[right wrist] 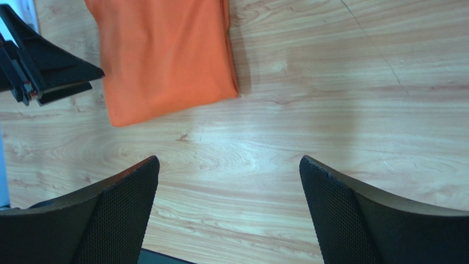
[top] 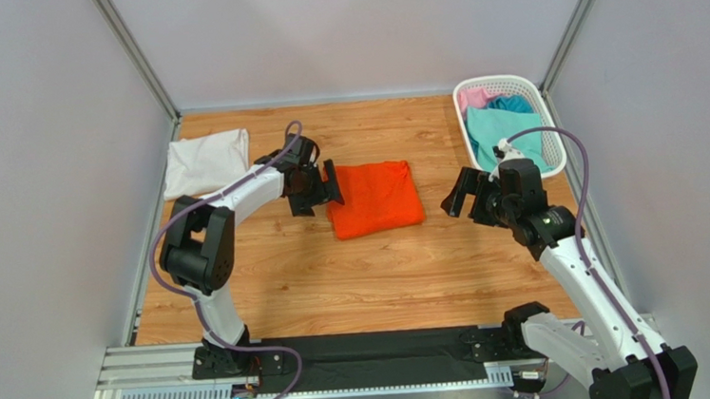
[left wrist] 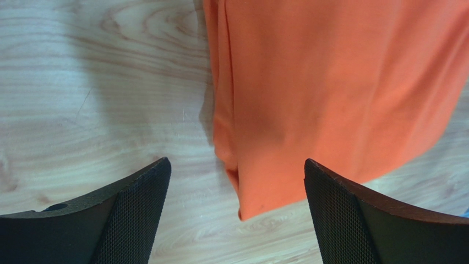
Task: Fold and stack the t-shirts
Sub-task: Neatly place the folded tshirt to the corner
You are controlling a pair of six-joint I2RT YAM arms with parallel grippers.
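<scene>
A folded bright orange t-shirt [top: 375, 198] lies flat on the wooden table [top: 355, 276] near the middle. It also shows in the left wrist view [left wrist: 330, 93] and the right wrist view [right wrist: 162, 55]. My left gripper [top: 322, 194] is open and empty at the shirt's left edge, its jaws either side of a corner [left wrist: 236, 187]. My right gripper [top: 463, 196] is open and empty, right of the shirt over bare wood [right wrist: 228, 187]. A folded white t-shirt [top: 205, 162] lies at the back left. Teal [top: 501, 131], pink [top: 475, 98] and blue [top: 513, 104] shirts lie in the basket.
The white lattice basket [top: 555, 146] stands at the back right by the wall. Grey walls close the table on three sides. The left gripper's fingers [right wrist: 44, 66] show at the upper left of the right wrist view.
</scene>
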